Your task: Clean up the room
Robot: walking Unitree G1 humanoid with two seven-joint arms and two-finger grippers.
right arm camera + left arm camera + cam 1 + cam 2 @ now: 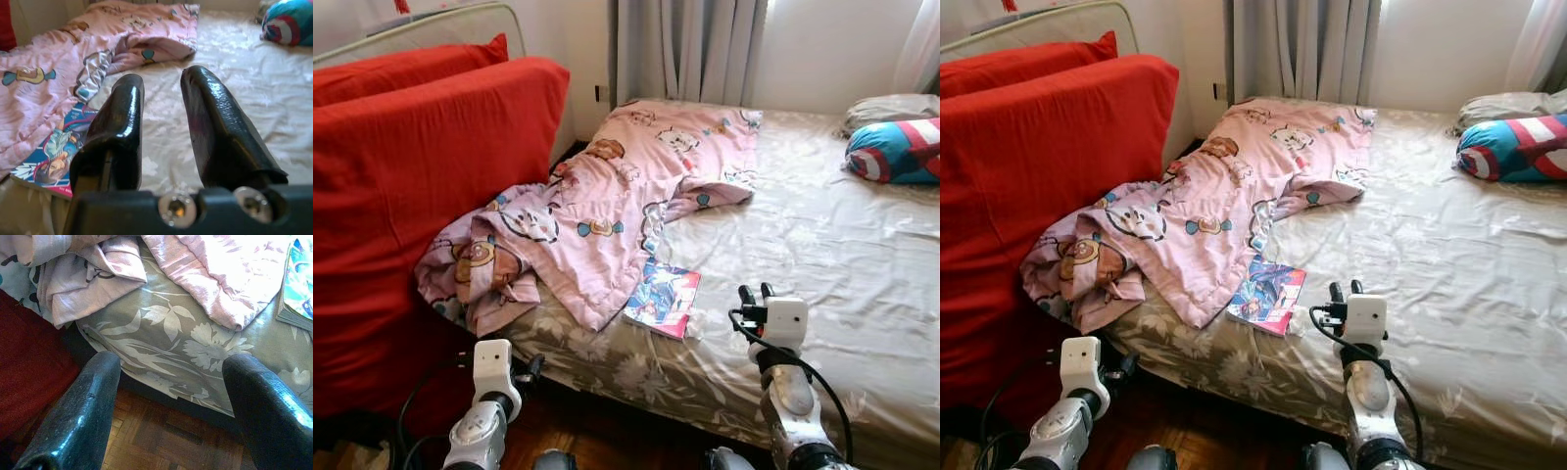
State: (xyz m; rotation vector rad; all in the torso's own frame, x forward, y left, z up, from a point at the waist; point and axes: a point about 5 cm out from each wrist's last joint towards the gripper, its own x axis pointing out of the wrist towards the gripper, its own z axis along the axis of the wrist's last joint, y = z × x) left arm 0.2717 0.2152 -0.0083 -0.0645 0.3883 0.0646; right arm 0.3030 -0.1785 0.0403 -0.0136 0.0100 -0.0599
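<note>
A crumpled pink cartoon-print blanket (607, 196) lies across the left part of the bed (832, 264) and hangs over its near corner. A colourful comic book (664, 299) rests at the bed's front edge, partly tucked under the blanket's hem. My right gripper (755, 291) hovers over the sheet just right of the book, its fingers (122, 112) a narrow gap apart and holding nothing. My left gripper (171, 362) is low beside the bed's corner, wide open, above the wooden floor and below the hanging blanket.
Red-covered mattresses stand on edge tight against the bed's left side. A blue, red and white shield-print pillow (896, 149) and a grey pillow (891, 106) lie at the far right. Grey curtains (685, 49) hang behind. Parquet floor (597, 431) runs along the bed's front.
</note>
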